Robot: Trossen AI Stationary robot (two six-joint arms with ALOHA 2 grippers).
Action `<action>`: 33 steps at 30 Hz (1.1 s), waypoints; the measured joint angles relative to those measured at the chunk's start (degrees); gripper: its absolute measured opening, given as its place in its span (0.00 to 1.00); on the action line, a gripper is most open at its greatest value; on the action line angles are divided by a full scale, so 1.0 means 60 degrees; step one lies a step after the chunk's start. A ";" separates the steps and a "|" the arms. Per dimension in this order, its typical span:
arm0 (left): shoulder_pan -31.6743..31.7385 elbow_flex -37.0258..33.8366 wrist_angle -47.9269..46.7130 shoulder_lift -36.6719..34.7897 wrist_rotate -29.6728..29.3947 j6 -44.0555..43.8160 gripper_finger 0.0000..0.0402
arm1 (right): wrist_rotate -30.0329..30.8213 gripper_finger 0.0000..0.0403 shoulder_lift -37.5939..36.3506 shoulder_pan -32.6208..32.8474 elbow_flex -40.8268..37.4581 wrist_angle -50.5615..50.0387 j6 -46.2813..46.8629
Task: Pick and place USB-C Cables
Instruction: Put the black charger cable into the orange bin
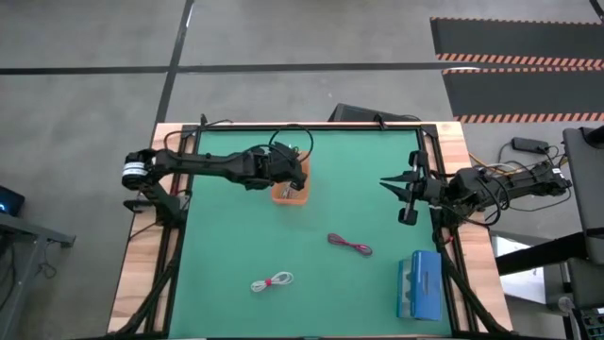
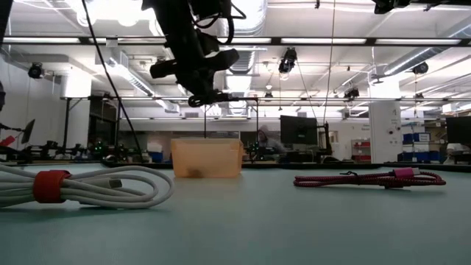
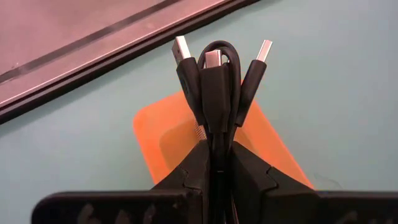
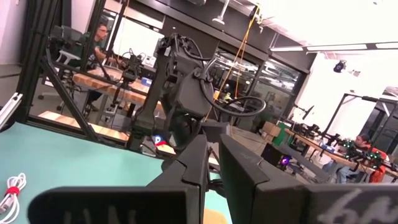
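My left gripper [image 1: 294, 178] is above the orange bin [image 1: 291, 192] near the table's far edge, shut on the black USB-C cable [image 3: 214, 74]. In the low view it hangs over the bin [image 2: 207, 157] with a thin strand [image 2: 204, 121] dangling down. The dark red cable [image 1: 350, 245] lies flat mid-table, and the white cable [image 1: 272, 281], bound by a red tie [image 2: 50, 185], lies near the front edge. A grey cable does not show. My right gripper [image 1: 389, 183] waits at the right edge, touching nothing, its fingers close together. My left gripper pinches the folded black cable bundle [image 3: 216, 134] between its two fingers. The bundle's loop and three metal plugs [image 3: 181, 47] stick out past the fingertips. The fingers point down from above, and the cable is lifted clear over the orange bin [image 3: 163, 138].
A blue box [image 1: 419, 283] lies at the table's near right corner. A dark shape [image 2: 193, 173] shows through the bin's wall. The green mat [image 1: 236, 236] is bare between the bin and the two lying cables. People sit at benches in the room behind.
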 joint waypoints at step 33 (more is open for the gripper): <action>0.0790 0.0001 0.0780 0.1648 0.0611 0.0727 0.07 | 0.0004 0.08 0.0003 0.0000 0.0004 -0.0031 -0.0168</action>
